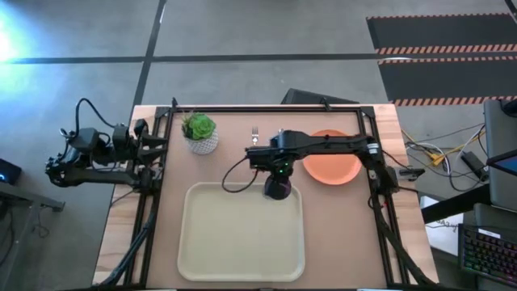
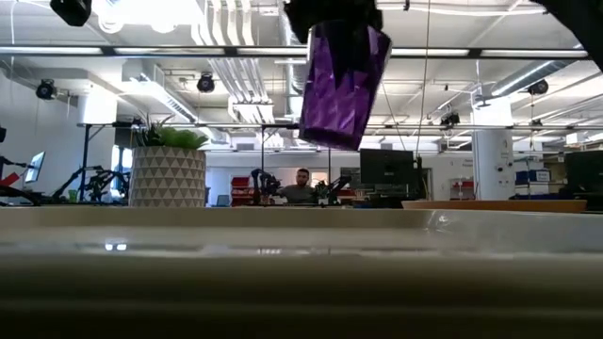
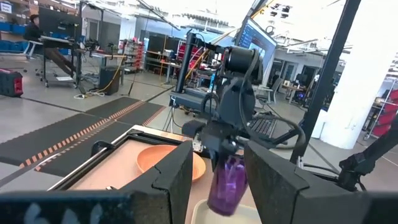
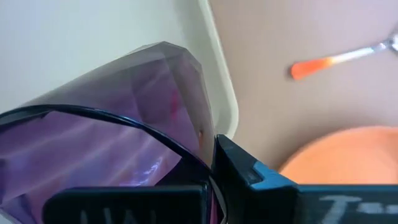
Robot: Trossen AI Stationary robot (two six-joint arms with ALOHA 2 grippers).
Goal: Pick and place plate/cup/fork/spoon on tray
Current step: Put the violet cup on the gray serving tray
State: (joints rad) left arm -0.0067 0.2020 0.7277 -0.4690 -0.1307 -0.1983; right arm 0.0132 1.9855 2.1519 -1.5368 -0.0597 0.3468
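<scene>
Right pincer [image 1: 277, 179] clamped on the cup [image 1: 277, 189], hanging in the air over the tray [image 1: 241, 242] near its 1 o'clock corner; low view shows the cup well clear of the tray rim. Plate [image 1: 332, 167] sits on the table at 3 o'clock from the cup, off the tray. Fork [image 1: 255, 134] lies at 12 o'clock beyond the tray, beside the potted plant [image 1: 200, 132]. Left pincer [image 1: 56, 166] parked off the table's 9 o'clock edge, fingers apart, holding nothing.
</scene>
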